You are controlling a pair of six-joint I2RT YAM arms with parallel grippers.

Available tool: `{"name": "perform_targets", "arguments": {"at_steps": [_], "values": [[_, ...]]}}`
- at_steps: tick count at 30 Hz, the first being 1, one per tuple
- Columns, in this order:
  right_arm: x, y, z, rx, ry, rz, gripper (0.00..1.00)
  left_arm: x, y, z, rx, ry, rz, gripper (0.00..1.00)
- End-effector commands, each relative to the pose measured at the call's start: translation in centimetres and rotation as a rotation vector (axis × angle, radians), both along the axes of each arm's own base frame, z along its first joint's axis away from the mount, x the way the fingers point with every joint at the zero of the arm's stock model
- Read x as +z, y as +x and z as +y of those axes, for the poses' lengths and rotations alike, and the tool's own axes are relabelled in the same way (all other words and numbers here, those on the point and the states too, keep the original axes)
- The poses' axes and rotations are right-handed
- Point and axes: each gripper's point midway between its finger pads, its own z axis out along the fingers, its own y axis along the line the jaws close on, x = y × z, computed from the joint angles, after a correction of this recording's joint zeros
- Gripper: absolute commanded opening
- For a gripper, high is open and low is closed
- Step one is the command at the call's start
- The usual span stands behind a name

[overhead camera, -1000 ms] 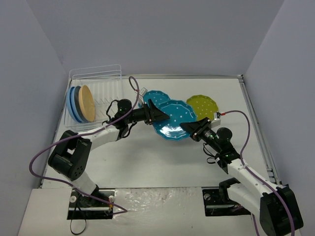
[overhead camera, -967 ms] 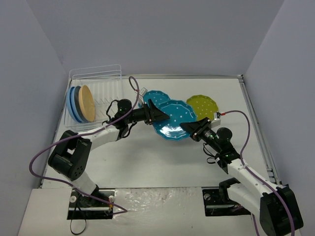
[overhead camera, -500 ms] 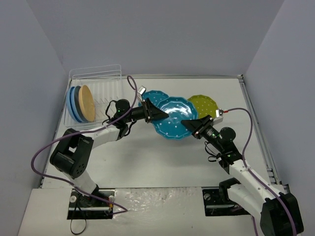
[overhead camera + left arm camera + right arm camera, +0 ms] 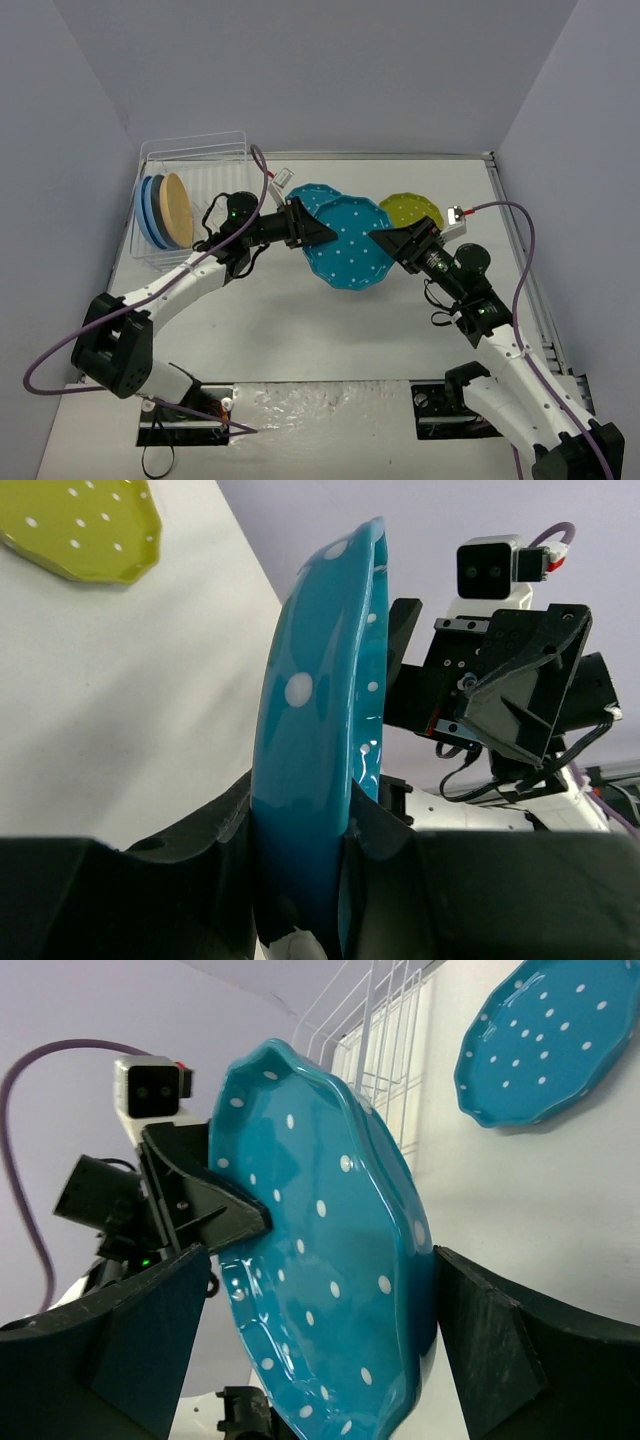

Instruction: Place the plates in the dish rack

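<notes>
A teal white-dotted plate (image 4: 352, 245) hangs tilted above the table between both arms. My left gripper (image 4: 318, 232) is shut on its left rim; in the left wrist view the rim (image 4: 320, 740) is pinched between the black fingers (image 4: 390, 850). My right gripper (image 4: 385, 243) stands open, its fingers (image 4: 500, 1350) spread on either side of the plate (image 4: 330, 1260) without pinching it. A second teal dotted plate (image 4: 312, 197) and a lime green dotted plate (image 4: 412, 210) lie flat on the table behind. The white wire dish rack (image 4: 195, 160) holds two light blue plates (image 4: 150, 212) and an orange-yellow plate (image 4: 178, 208) upright.
The rack stands at the far left against the grey side wall, with open slots to the right of the orange-yellow plate. Purple cables loop from both arms. A metal rail (image 4: 520, 250) runs along the table's right edge.
The left gripper has shut on the teal plate's rim. The right gripper has opened and let go of it. The plate now sits a little higher and more tilted.
</notes>
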Motion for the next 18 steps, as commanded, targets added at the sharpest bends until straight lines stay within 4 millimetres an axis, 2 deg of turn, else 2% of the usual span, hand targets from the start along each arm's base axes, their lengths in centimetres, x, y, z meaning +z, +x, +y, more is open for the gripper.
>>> {"name": "perform_targets", "arguments": {"at_steps": [1, 4, 7, 12, 15, 17, 18], "values": [[0.5, 0.9, -0.1, -0.018, -0.033, -0.031, 0.87, 9.6, 0.8, 2.1, 0.085, -0.076, -0.272, 0.0], [-0.5, 0.9, -0.1, -0.017, -0.031, -0.011, 0.87, 11.0, 1.6, 4.0, 0.147, -0.067, -0.286, 0.0], [-1.0, 0.8, -0.5, -0.033, -0.047, -0.004, 0.87, 12.5, 2.7, 7.0, 0.244, -0.041, -0.314, 0.0], [-1.3, 0.7, -0.8, -0.05, -0.069, -0.001, 0.87, 13.9, 5.7, 15.4, 0.545, 0.155, -0.359, 0.0], [-1.7, 0.8, -0.8, -0.049, -0.081, 0.007, 0.86, 14.6, 7.0, 21.2, 0.73, 0.279, -0.378, 0.0], [-2.0, 0.9, -0.8, -0.047, -0.087, 0.014, 0.86, 14.5, 7.8, 24.4, 0.851, 0.376, -0.383, 0.0], [-2.0, 0.9, -0.7, -0.042, -0.091, 0.014, 0.86, 14.6, 7.9, 25.0, 0.858, 0.408, -0.391, 0.0]]}}
